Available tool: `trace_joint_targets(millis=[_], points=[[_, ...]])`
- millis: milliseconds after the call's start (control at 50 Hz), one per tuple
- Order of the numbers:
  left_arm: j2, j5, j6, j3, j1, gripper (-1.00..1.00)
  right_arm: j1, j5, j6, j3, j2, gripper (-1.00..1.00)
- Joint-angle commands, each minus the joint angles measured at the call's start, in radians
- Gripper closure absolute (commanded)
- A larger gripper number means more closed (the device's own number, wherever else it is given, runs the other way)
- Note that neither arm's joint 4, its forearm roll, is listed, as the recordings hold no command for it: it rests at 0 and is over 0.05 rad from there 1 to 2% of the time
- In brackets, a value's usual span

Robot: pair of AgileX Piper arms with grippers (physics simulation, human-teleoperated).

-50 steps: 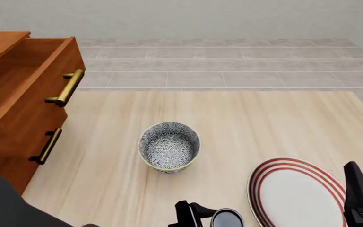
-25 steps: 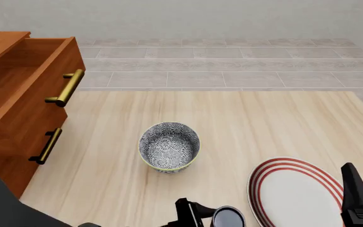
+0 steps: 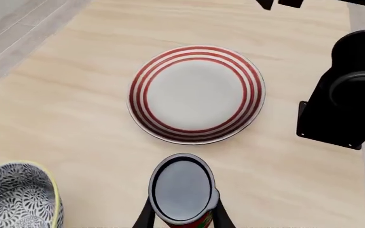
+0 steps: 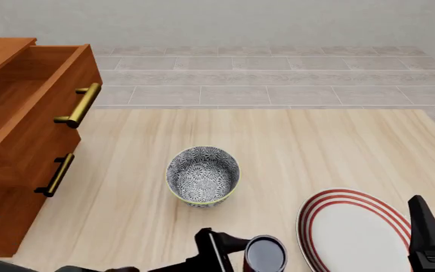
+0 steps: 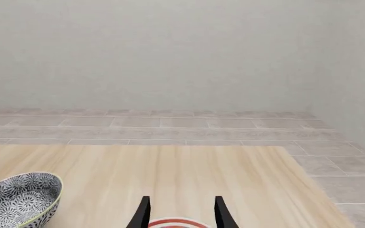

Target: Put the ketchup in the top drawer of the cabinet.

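The ketchup [image 3: 182, 191], a red can with a dark round top, sits between the two fingers of my left gripper [image 3: 182, 214], which is shut on it. In the front view the ketchup [image 4: 265, 253] is at the near table edge, left of the striped plate, with the left gripper [image 4: 237, 255] around it. The cabinet [image 4: 9, 187] stands at the far left, and its top drawer [image 4: 29, 96] is pulled open and looks empty. My right gripper [image 5: 181, 212] is open with nothing in it, at the near right [image 4: 425, 235] over the plate's edge.
A patterned grey bowl [image 4: 202, 174] stands mid-table between the can and the cabinet. A white plate with red rings [image 4: 353, 229] lies at the near right. The lower drawer front [image 4: 57, 174] is closed. The right arm [image 3: 350, 95] shows in the left wrist view.
The left arm has swung, its dark bulk leaving the lower left corner. The gripper and can have shifted slightly left and up. The right gripper has barely moved.
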Motion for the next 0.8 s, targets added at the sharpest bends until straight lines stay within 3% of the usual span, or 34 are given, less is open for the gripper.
trace_joint_targets(millis=[20,180,240,300,520,660,700,800], points=[[-0.126,0.026,0.041,0.043,0.016,1.0,0.003,-0.004,-0.001,0.008,0.0,-1.0],[-0.28,0.09,0.037,0.08,0.037,1.0,0.004,0.001,0.002,0.006,0.0,-1.0],[-0.336,0.129,-0.022,0.087,0.042,1.0,0.004,-0.002,0.001,0.01,0.0,-1.0],[-0.388,0.135,0.029,0.111,0.05,1.0,0.005,0.0,0.0,0.011,0.0,-1.0],[-0.574,0.302,0.017,0.111,0.053,1.0,0.005,0.01,0.001,0.004,0.0,-1.0],[-0.702,0.383,0.047,0.126,0.066,1.0,0.011,0.009,-0.007,0.008,0.0,-1.0],[-0.749,0.435,0.01,0.12,0.09,1.0,0.009,0.013,-0.004,0.003,0.0,-1.0],[-0.831,0.498,0.007,0.121,0.113,1.0,0.012,0.009,-0.007,0.012,0.0,-1.0]])
